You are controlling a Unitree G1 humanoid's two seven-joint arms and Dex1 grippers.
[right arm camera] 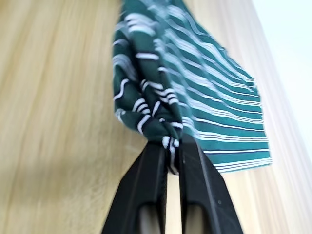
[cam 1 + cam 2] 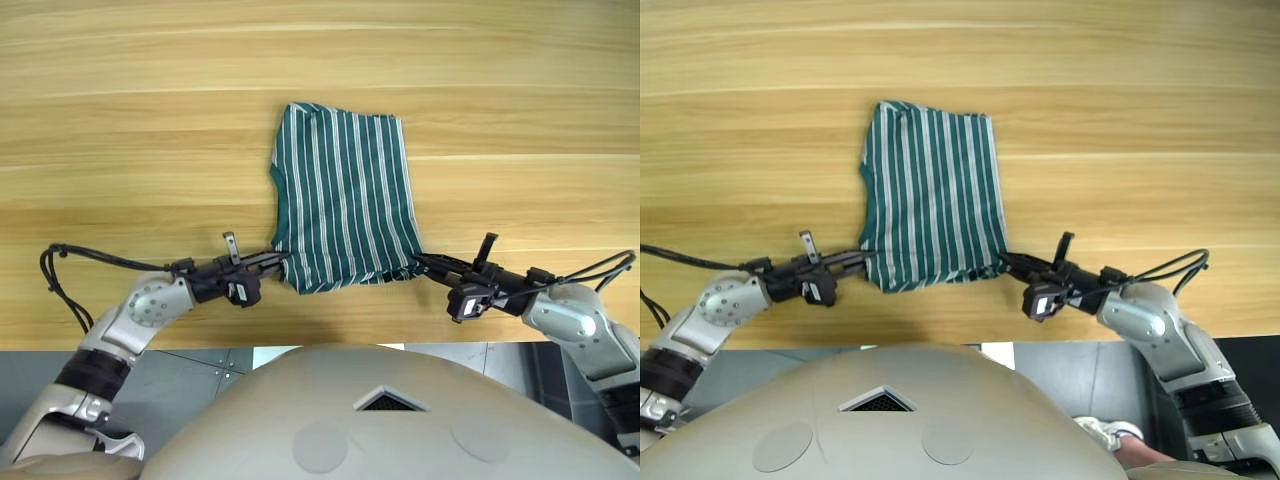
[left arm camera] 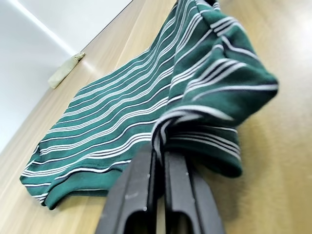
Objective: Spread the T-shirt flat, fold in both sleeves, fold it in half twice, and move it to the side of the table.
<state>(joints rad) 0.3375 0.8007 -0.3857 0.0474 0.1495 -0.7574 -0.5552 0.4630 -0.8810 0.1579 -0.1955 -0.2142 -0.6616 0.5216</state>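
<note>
A green T-shirt with white stripes [image 2: 345, 195] lies folded into a narrow panel on the wooden table [image 2: 120, 130], its stripes running away from me. My left gripper [image 2: 281, 257] is shut on the shirt's near left corner [image 3: 168, 122], bunching the cloth between its fingers [image 3: 146, 180]. At the near right corner [image 1: 161, 124] my right gripper [image 2: 418, 262] is shut on the fabric as well. Both near corners are lifted slightly off the wood, while the far end of the shirt rests flat.
Wide bare wood lies to the left, right and beyond the shirt. The table's near edge [image 2: 320, 345] runs just below both arms. Black cables [image 2: 60, 270] loop off each wrist.
</note>
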